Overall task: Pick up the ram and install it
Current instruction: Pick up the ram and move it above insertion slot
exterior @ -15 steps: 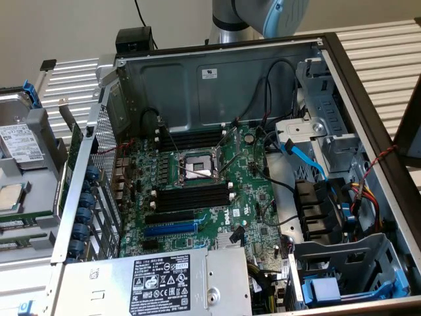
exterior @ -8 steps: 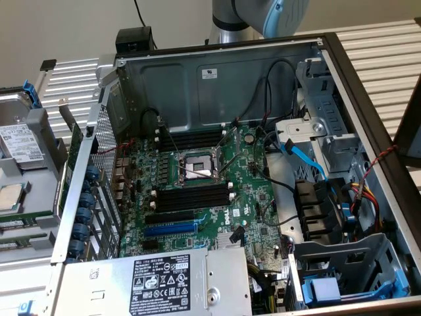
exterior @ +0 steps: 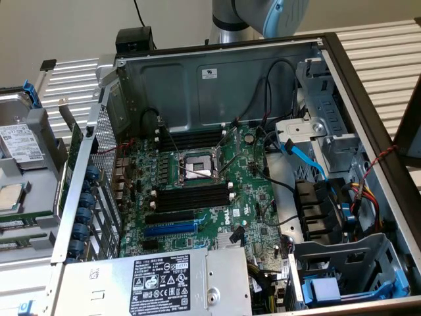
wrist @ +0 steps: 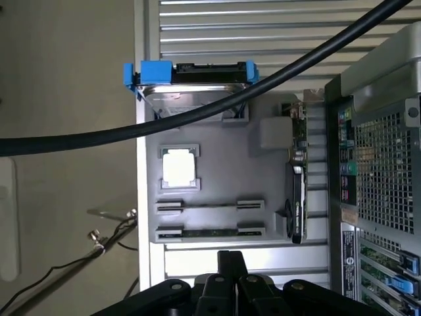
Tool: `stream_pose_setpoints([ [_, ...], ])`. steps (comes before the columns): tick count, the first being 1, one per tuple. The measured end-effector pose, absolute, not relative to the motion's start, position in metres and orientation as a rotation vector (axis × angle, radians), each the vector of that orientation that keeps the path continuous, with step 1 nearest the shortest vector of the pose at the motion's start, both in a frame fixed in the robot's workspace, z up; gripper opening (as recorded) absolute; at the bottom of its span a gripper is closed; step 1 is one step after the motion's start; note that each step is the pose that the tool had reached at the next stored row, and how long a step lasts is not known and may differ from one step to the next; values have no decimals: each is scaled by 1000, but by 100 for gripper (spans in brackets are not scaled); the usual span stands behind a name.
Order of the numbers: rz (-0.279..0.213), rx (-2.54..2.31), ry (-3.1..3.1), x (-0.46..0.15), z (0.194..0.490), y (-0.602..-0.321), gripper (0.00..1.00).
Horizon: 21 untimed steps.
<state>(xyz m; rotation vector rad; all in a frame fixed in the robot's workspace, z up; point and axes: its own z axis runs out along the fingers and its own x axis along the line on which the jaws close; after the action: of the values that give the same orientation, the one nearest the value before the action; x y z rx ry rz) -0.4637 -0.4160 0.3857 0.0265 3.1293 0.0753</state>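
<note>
Over the grey plastic parts tray (wrist: 223, 178), the closed, empty black gripper (wrist: 231, 262) risks jabbing, not straddling, the slim dark-green ram stick (wrist: 210, 232).

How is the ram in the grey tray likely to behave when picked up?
The ram looks like a long, thin board held on edge in the tray: probably stiff and light. Its narrow edge offers little grip, so it may tilt or slip.
</note>
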Motion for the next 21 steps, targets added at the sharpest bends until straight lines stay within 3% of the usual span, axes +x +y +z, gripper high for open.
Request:
stream_pose_setpoints([
  [21, 77, -568, 3087, -464, 383, -416, 11],
])
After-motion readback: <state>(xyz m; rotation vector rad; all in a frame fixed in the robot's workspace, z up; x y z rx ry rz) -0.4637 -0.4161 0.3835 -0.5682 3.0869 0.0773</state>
